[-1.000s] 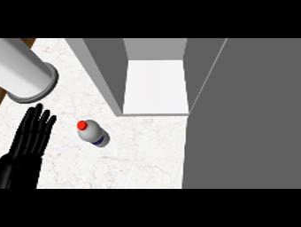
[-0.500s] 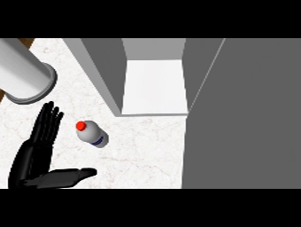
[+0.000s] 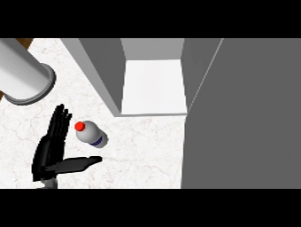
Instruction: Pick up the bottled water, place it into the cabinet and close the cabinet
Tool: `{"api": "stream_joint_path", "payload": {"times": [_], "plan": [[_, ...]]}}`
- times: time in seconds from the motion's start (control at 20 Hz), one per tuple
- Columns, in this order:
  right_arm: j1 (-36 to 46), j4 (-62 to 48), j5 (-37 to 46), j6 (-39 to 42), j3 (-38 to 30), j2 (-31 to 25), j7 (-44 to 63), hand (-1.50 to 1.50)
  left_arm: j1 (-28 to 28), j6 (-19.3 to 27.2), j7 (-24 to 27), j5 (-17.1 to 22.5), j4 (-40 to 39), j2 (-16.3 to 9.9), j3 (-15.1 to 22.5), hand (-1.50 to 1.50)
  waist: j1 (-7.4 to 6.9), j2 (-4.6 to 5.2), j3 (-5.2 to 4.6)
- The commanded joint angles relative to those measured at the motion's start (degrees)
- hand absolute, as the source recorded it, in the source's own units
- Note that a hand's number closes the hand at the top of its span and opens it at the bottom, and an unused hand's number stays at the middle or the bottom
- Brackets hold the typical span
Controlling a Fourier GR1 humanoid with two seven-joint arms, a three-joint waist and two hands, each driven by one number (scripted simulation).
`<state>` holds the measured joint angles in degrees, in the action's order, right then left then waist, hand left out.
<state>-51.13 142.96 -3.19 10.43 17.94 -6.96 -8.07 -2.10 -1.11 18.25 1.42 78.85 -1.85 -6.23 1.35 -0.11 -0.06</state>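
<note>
Beside the bottled water (image 3: 90, 134), robot hand (image 3: 50, 148) spread wide.

Bottled water (image 3: 90, 134) stands on counter (image 3: 146, 150) — open cabinet (image 3: 154, 84) behind, right.

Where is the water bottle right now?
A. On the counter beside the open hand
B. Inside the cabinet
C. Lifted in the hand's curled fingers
A: the bottled water stands on the counter, just right of the left hand, whose fingers are straight.

One small white plastic water bottle with a red cap (image 3: 90, 134), one open grey cabinet (image 3: 153, 75), one black robot hand (image 3: 52, 150), one white marbled table (image 3: 146, 150)
</note>
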Motion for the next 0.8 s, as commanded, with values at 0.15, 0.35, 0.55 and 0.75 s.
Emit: {"api": "stream_joint_path", "payload": {"times": [0.15, 0.35, 0.55, 0.75], "plan": [[-2.47, 5.86, -3.17, 0.71, -1.66, -1.66, 0.83, -1.50, 6.17, 0.45, 9.90, 0.36, -16.64, -1.24, -4.69, -1.50, -0.46, 0.13, 0.01], [-6.52, 6.63, -3.20, 2.16, -1.94, -3.09, -2.21, -1.50, 10.69, -4.82, 13.21, 2.86, -25.82, -2.91, -6.25, -1.50, -0.03, 0.12, -0.01], [-3.69, 5.79, 2.43, -0.95, 4.37, -0.61, 0.05, -1.50, 13.00, -10.11, 18.45, 2.83, -34.26, -2.60, -5.22, -1.50, -0.28, 0.30, -0.08], [-7.15, 5.08, 0.13, 0.44, 1.64, -2.60, -4.09, -1.50, 16.59, -10.28, 23.83, 2.05, -42.28, -0.49, -5.35, -1.50, 0.38, 0.21, -0.06]]}}
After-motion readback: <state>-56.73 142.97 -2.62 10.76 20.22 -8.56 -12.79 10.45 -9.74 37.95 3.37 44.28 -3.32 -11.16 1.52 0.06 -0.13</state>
